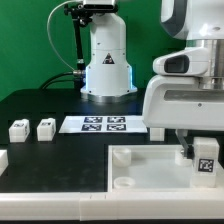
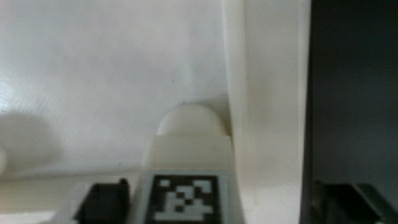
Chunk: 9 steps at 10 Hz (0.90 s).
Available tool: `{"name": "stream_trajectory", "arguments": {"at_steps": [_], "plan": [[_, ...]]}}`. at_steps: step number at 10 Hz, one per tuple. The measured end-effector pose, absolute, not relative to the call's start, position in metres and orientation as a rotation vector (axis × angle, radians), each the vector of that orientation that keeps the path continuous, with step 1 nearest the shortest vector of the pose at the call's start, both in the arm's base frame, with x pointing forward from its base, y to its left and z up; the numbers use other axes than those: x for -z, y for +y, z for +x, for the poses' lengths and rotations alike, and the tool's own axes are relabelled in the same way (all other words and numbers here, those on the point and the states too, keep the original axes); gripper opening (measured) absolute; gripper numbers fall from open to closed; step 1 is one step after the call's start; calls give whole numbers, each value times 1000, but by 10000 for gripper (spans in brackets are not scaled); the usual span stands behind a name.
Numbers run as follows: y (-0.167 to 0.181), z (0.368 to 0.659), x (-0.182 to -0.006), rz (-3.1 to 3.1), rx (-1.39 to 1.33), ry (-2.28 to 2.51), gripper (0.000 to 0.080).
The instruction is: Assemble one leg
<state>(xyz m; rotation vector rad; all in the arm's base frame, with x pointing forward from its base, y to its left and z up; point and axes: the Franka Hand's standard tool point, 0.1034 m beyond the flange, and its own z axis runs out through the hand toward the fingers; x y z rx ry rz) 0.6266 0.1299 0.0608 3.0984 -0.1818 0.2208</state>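
Observation:
My gripper (image 1: 197,161) hangs over the right part of the white square tray (image 1: 150,168) and is closing on a leg (image 1: 206,160), a small white peg with a black-and-white marker facing the exterior camera. In the wrist view the leg (image 2: 189,170) runs away from the camera between the dark fingers (image 2: 107,203), its rounded end over the tray floor (image 2: 107,60) beside the tray's wall (image 2: 267,80). Two more legs (image 1: 18,129) (image 1: 45,127) stand on the black table at the exterior view's left. A further white part (image 1: 2,158) is cut off at the left edge.
The marker board (image 1: 105,124) lies on the table in front of the arm's white base (image 1: 107,70). The tray has round corner sockets (image 1: 122,155) on its left side. A rounded shadow (image 2: 18,140) shows in the wrist view.

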Motion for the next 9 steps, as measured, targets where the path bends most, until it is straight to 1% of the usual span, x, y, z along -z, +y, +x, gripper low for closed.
{"name": "stream_trajectory", "arguments": {"at_steps": [1, 2, 4, 6, 9], "plan": [[126, 627, -61, 3094, -220, -189, 391], [126, 627, -61, 3094, -220, -189, 290], [126, 628, -60, 3092, -223, -272, 290], [125, 630, -60, 3055, -204, -763, 290], [126, 633, -61, 2783, -89, -1723, 291]]}}
